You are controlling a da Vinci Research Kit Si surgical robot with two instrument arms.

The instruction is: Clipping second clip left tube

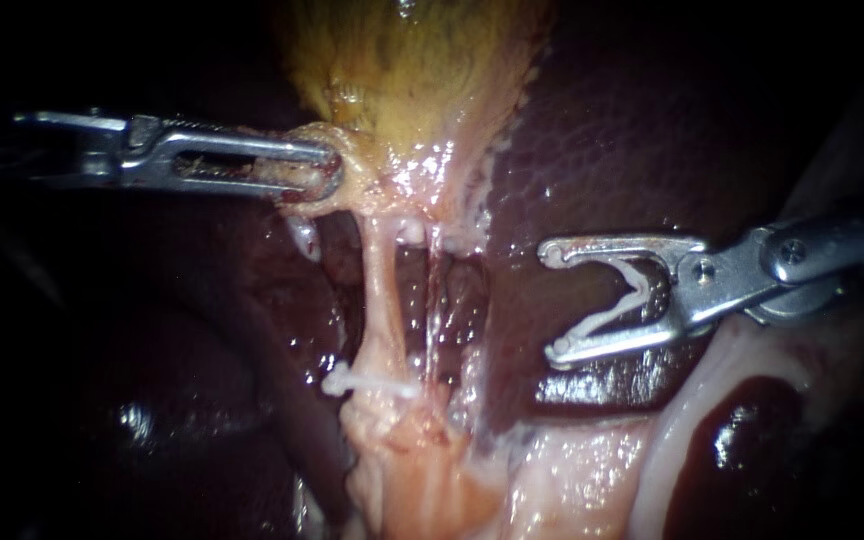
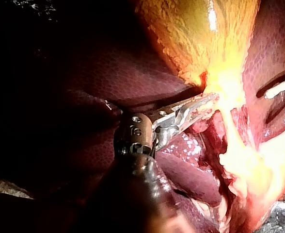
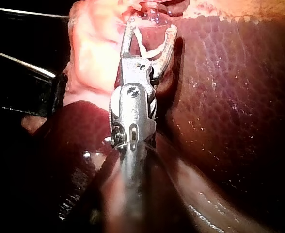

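1. In the upper left of the frame, the left instrument point(image 1: 312, 175) has its jaws clamped on the pale lower end of the gallbladder point(image 1: 412, 80). This seems to keep the tubes stretched.
2. The left tube point(image 1: 380, 300) runs down the middle of the frame, with a seated clip point(image 1: 367, 383) across it low down (the thinner right tube point(image 1: 434, 300) lies just beside it).
3. At the right, over the liver point(image 1: 652, 130), the right instrument point(image 1: 550, 300) has its jaws wide. Both cradle a fresh clip point(image 1: 637, 292), unclosed and well apart from the tube.
4. To my eye this is the approach, with the second clip not yet placed.
5. Next, I'd judge, those jaws must travel leftward, straddle the left tube alone above the seated clip, then squeeze.
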